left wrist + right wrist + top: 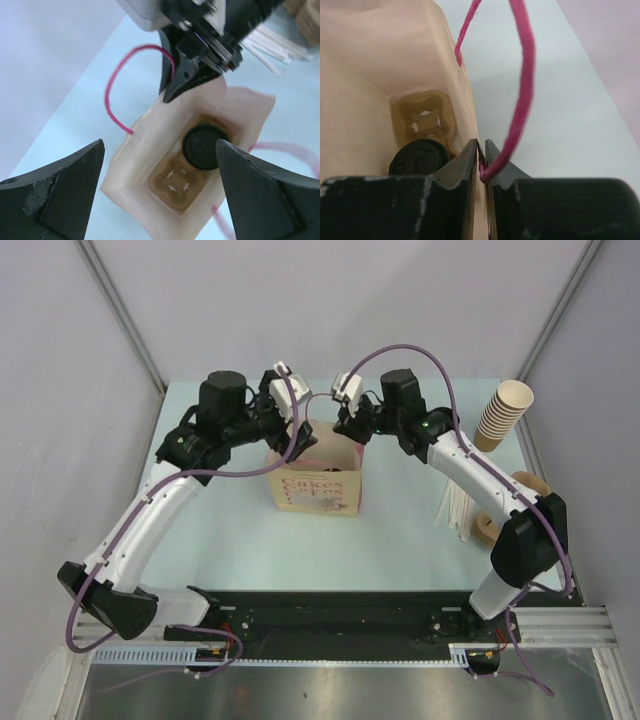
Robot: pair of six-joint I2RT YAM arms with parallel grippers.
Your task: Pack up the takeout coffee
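**Q:** Which step does the figure show?
**A:** By the layout, the packing itself looks done. The takeout coffee [202,146] stands inside the paper bag [315,480], apparently seated in a pulp carrier [175,184] on the bag's floor.

**Q:** And the tools?
**A:** The right gripper [480,145] is closed tight on the bag's rim, pinching the paper wall where a pink handle [522,75] is rooted. The left gripper [159,146] hovers above the bag's mouth, jaws spread wide, holding nothing.

**Q:** What does the next move call for?
**A:** Probably releasing the rim cleanly without tipping the bag, or else gathering its handles.

**Q:** What is hard to make out?
**A:** Only the cup's black lid shows; its body is hidden beneath. In the overhead view both arms mask the bag's opening. How many pockets the carrier has cannot be told.
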